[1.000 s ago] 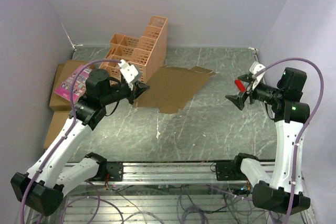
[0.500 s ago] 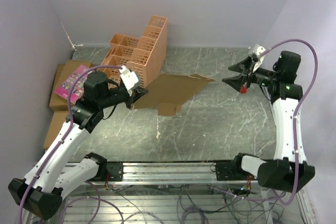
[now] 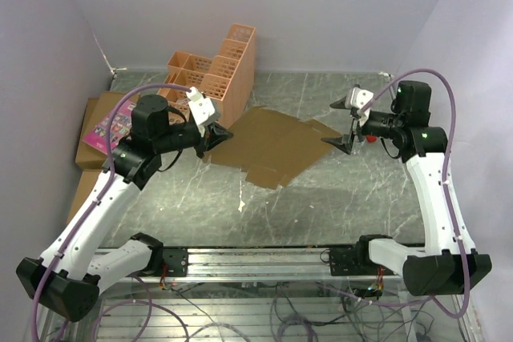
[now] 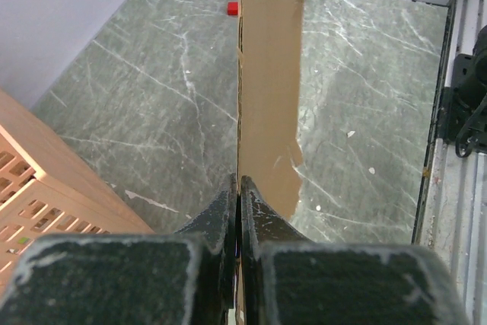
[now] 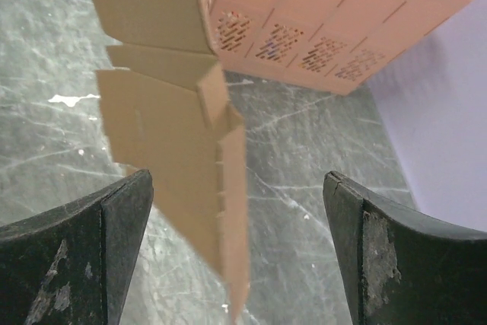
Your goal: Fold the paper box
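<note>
Watch the paper box (image 3: 272,143): it is held up as a mostly flat sheet above the desk (image 3: 337,190), just in front of the orange crate (image 3: 212,78), and it is gripped only at the edge nearest the crate. If you pull or lift from that single pinch, the thin cardboard may bend off its creases, tear, or slip free. It could also snag the crate's wall. The left claw (image 3: 218,137) is clamped tight on that edge. The right claw (image 3: 341,124) is spread wide at the side of the sheet away from the crate. It holds nothing, and the flapped edge lies ahead of its gap, untouched.
</note>
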`<state>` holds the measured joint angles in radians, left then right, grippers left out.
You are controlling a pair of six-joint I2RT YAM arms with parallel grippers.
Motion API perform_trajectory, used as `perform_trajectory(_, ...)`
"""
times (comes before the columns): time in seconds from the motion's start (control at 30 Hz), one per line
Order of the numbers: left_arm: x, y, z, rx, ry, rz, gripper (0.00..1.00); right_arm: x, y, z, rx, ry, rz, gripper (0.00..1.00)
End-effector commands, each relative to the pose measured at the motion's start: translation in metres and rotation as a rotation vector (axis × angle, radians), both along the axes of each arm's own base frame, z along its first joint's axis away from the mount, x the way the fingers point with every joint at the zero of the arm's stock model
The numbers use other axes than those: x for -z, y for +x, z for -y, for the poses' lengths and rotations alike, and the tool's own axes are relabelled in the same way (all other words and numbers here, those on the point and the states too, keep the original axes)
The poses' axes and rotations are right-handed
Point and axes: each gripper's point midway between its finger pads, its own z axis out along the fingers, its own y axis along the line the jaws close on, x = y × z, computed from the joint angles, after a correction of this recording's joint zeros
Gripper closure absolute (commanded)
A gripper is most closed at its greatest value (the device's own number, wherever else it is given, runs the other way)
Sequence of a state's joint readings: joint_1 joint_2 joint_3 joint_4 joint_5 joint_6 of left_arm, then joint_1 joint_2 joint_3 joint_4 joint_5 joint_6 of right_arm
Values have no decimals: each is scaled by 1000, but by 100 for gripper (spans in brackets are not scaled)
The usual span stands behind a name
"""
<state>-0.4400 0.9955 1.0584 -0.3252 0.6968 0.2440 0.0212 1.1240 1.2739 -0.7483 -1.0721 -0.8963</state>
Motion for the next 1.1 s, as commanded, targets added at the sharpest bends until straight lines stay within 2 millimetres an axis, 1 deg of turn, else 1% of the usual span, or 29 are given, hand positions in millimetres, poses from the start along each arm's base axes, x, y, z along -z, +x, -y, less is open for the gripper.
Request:
perform_trajectory(0.0,-23,-14,4,47,-49,-2,93,1,15,7,54,-49,19,7)
perform_trajectory(0.1,-23,-15,1,18,-60,-25,93,-4,12,12,123,-25,-48,5)
perform_trajectory(0.17,-22,-15,-1,-9,-73,-47,93,-7,14,22,210,11,-77,4)
perform_trajectory(0.27,-17,-16,-2,-32,-88,-83,93,-13,7,38,268,80,-91,2)
perform_trajectory(0.4,-12,-19,-2,-24,-96,-117,93,-15,-10,44,222,121,-119,2)
perform_trajectory(0.47,-13,-20,-3,-26,-97,-113,93,-10,-12,48,217,143,-156,3)
perform_trajectory(0.5,-13,-21,-4,-29,-96,-109,93,-8,-10,50,233,163,-187,6)
perform_trajectory(0.57,-13,-22,-6,-37,-96,-97,93,-11,-2,57,288,211,-236,14)
perform_trajectory(0.63,-12,-25,-6,-23,-97,-68,93,-26,2,54,295,273,-256,22)
perform_trajectory(0.67,-11,-26,-6,-12,-98,-49,93,-42,5,52,285,303,-227,26)
perform_trajectory(0.73,-9,-26,-7,-6,-99,3,93,-65,4,43,234,372,-254,29)
perform_trajectory(0.77,-9,-26,-7,4,-98,24,93,-71,4,35,201,380,-280,31)
perform_trajectory(0.8,-8,-26,-6,13,-91,44,93,-73,6,26,170,373,-317,33)
perform_trajectory(0.83,-7,-25,-5,28,-75,68,93,-76,14,17,146,346,-341,38)
perform_trajectory(0.9,-6,-26,-4,62,-45,87,93,-66,16,-2,90,262,-367,49)
perform_trajectory(0.97,-3,-26,-1,109,-4,107,93,-54,19,-9,69,212,-370,64)
perform_trajectory(1.0,-2,-26,0,130,12,115,93,-49,18,-12,52,193,-368,69)
perform_trajectory(1.07,-2,-26,2,157,30,132,93,-38,12,-17,22,154,-392,72)
